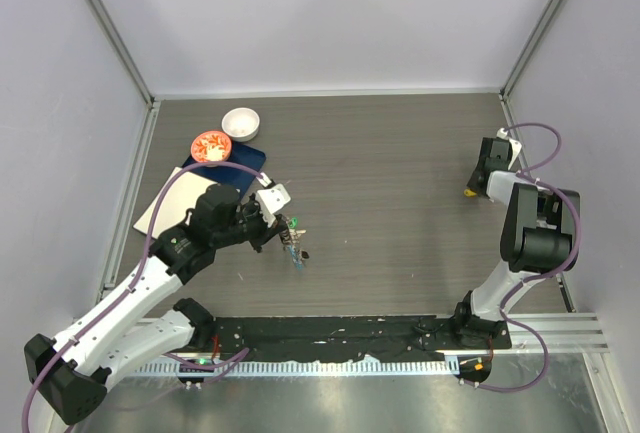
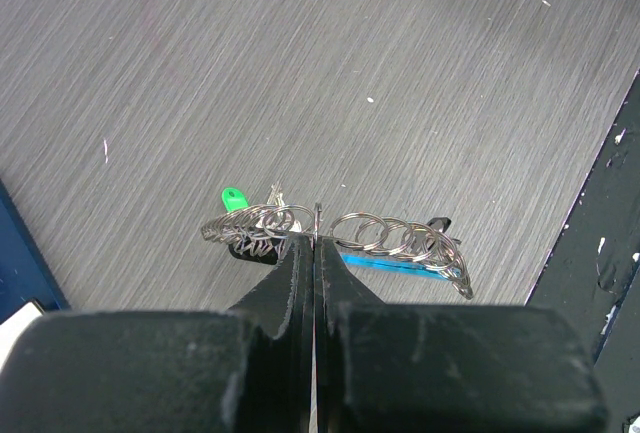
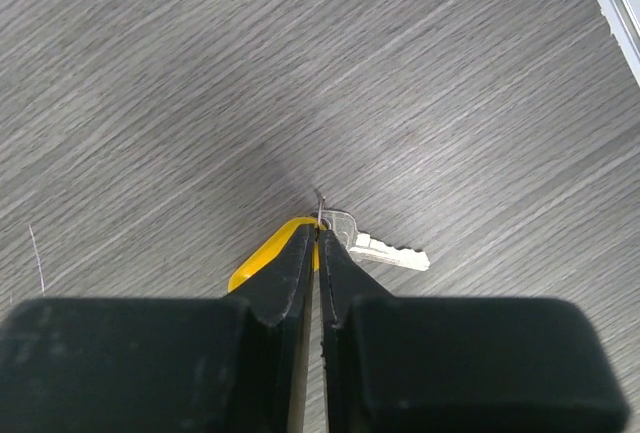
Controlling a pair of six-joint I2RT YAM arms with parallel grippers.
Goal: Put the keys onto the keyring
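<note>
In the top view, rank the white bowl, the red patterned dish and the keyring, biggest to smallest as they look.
1. white bowl and red patterned dish: about alike, too close to rank.
2. keyring: smallest, held in the left gripper.

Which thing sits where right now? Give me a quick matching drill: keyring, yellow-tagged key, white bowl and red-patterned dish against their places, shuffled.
Things:
1. keyring
2. yellow-tagged key
3. white bowl
4. red-patterned dish

Places:
A. on the table itself, far left
B. pinched in the shut right gripper
C. at the far corner of the dark blue mat
D. pinched in the shut left gripper

Pairs: 1-D, 2-B, 3-A, 4-C
</note>
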